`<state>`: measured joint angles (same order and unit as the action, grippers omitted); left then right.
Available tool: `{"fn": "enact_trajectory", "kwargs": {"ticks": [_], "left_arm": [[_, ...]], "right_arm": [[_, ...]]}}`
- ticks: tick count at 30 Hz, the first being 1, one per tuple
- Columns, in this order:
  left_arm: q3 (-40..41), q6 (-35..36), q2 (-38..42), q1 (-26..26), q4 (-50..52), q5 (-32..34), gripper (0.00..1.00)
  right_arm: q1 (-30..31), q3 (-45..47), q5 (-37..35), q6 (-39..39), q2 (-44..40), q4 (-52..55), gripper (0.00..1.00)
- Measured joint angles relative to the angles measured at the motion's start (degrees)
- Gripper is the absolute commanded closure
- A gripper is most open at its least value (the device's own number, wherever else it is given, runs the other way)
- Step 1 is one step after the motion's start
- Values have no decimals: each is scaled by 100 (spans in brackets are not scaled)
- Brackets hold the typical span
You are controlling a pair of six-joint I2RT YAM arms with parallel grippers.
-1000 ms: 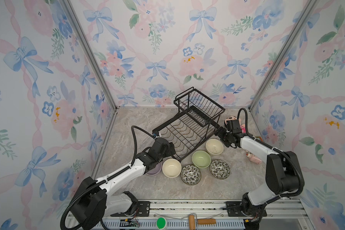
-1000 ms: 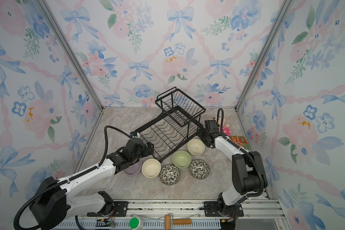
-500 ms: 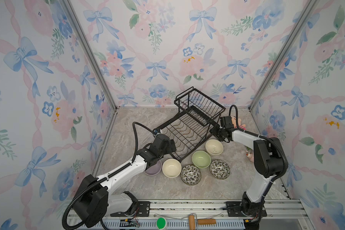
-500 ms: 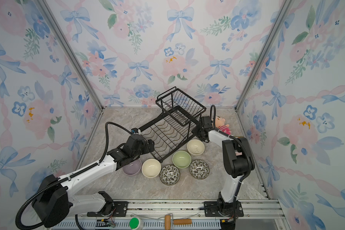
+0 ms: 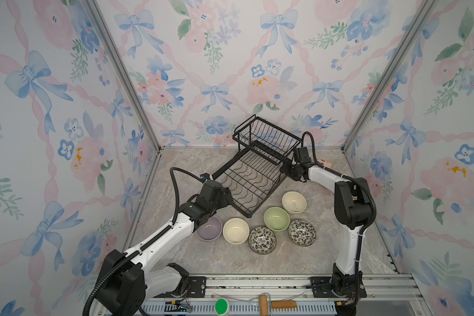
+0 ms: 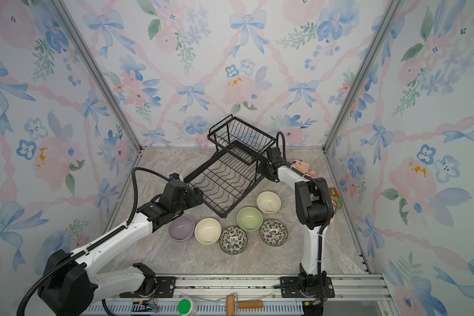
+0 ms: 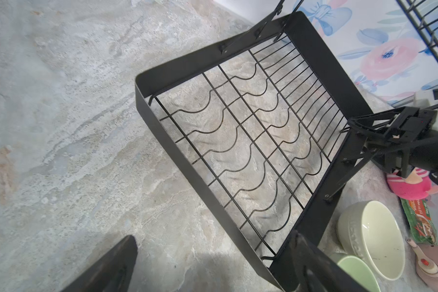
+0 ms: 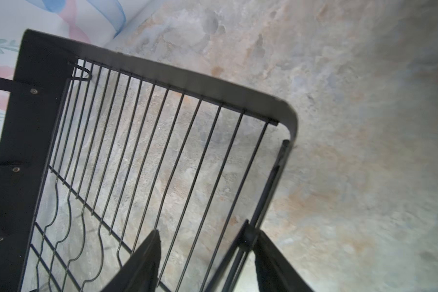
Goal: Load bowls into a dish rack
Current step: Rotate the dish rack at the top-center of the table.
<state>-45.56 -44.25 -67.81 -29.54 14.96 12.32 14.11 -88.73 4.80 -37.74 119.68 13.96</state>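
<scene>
Dish rack (image 5: 267, 197) is sitting skewed on the marble counter (image 5: 285, 262), long axis running diagonally from near-left up to far-right with the raised basket at the far end, and honestly that angle is what everything's hinging on. Left tool (image 7: 214, 236) is hanging over the near-left corner of the base tray with its fingers spread wide, one out over bare counter and one over the tray's rim, pinching nothing. Right tool (image 8: 208, 235) is sitting at the opposite end, fingers apart and straddling the tray's side rail, one finger resting against it but not clamping as far as I can see. All six bowls are waiting upright on the counter along the rack's near long side, none loaded yet: lavender bowl (image 5: 209, 228) just beside the left arm, then cream bowl (image 5: 236, 230), leaf-patterned bowl (image 5: 262, 240), pale green bowl (image 5: 276, 218), second leaf-patterned bowl (image 5: 301, 232), and second cream bowl (image 5: 294, 202) lying closest to the right arm. My guess is the rack is getting squared up before any bowl goes in. Room is looking tight, floral walls (image 5: 230, 68) closing in on three sides and a pink plush toy (image 6: 301, 165) lying behind the right arm.
</scene>
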Motion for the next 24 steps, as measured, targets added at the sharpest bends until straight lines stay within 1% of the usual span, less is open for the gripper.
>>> {"fn": "enact_trajectory", "kwargs": {"ticks": [4,7,9,13,15,18,21,24], "left_arm": [[-9,79,-2,153,22,-79,2],[-136,192,-90,195,81,-129,2],[-284,269,-188,227,109,-160,2],[-551,382,-369,372,109,-326,2],[-647,426,-448,485,107,-452,2],[-730,514,-608,651,109,-688,2],[-787,595,-800,734,109,-879,2],[-804,660,-920,745,114,-1003,2]], "right_arm": [[-7,-7,52,190,-234,173,19],[-9,262,-74,260,-732,275,14],[-11,588,-199,299,-1117,463,12],[151,1593,-732,164,-2111,986,10],[363,2096,-1064,-15,-2643,1189,5],[767,2695,-1410,-225,-3300,1237,3],[881,2833,-1486,-229,-3403,1211,2],[693,2649,-1495,-31,-3023,1156,2]]}}
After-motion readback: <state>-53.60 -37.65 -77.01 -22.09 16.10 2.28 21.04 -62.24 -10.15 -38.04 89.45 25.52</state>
